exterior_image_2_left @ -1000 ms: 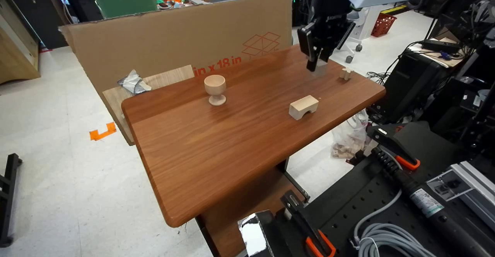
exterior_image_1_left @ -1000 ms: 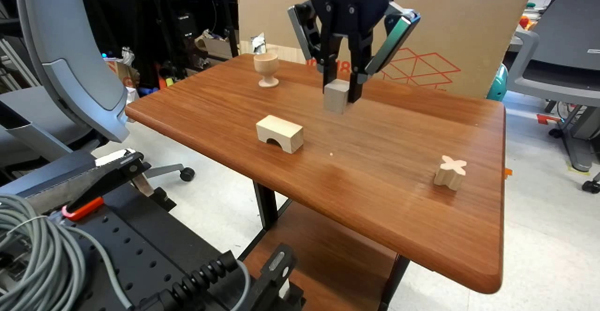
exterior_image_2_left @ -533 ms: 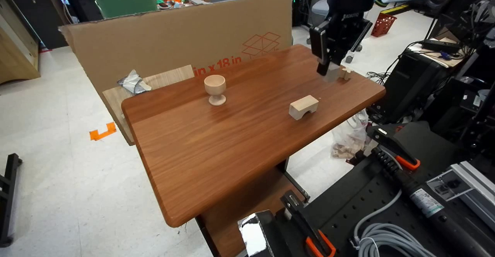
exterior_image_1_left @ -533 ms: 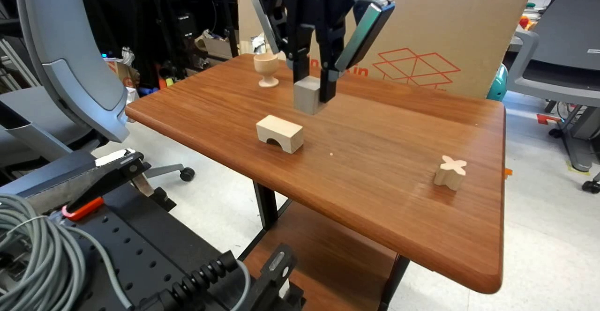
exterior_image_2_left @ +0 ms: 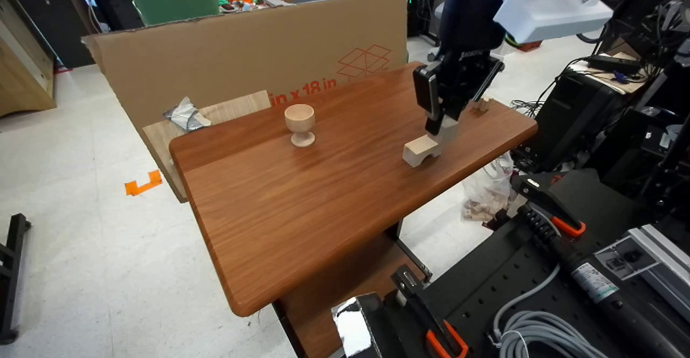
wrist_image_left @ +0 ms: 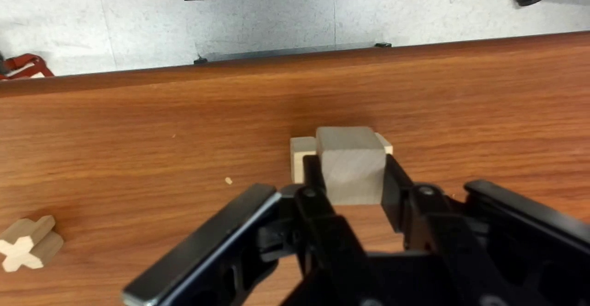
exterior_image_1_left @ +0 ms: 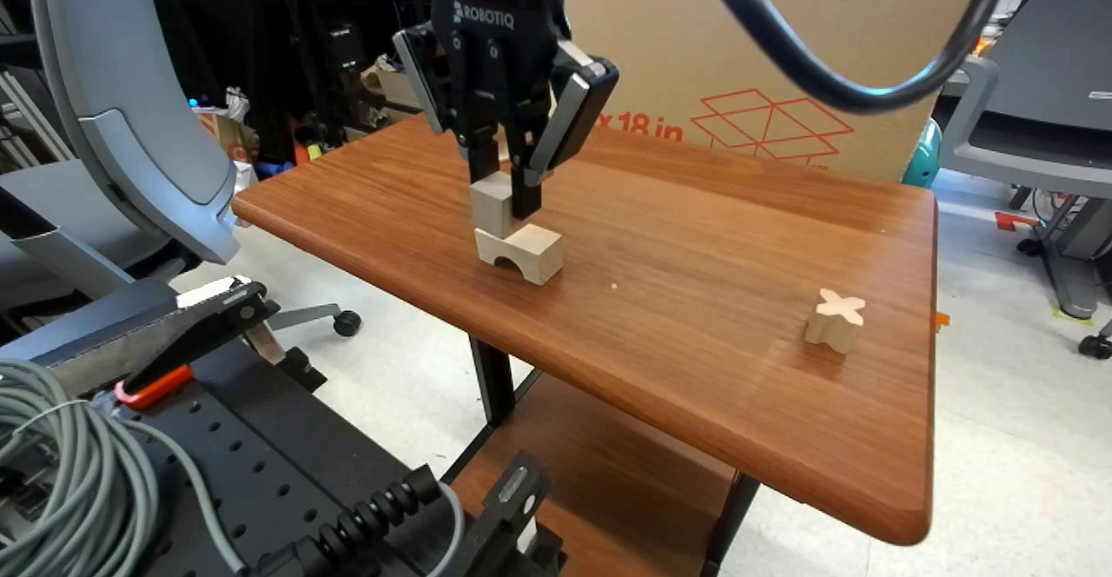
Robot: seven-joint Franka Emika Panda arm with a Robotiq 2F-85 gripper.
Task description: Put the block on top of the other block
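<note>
Block point(wrist_image_left: 351, 167) is pinched between the jaws at their tips.

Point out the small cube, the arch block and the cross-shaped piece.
Small cube point(wrist_image_left: 352, 170), wrist view: on its larger visible face.
Arch block point(exterior_image_1_left: 524, 256), in an exterior view: on its arched side.
Cross-shaped piece point(exterior_image_1_left: 834, 327), in an exterior view: on its side, below the top.

In the wrist view, cross piece point(wrist_image_left: 27, 246) sits left, cube point(wrist_image_left: 352, 170) before arch block point(wrist_image_left: 303, 147).

The table point(exterior_image_2_left: 302, 207) carries an arch block point(exterior_image_2_left: 420, 149), cross point(exterior_image_1_left: 836, 323) and goblet point(exterior_image_2_left: 300, 122).
</note>
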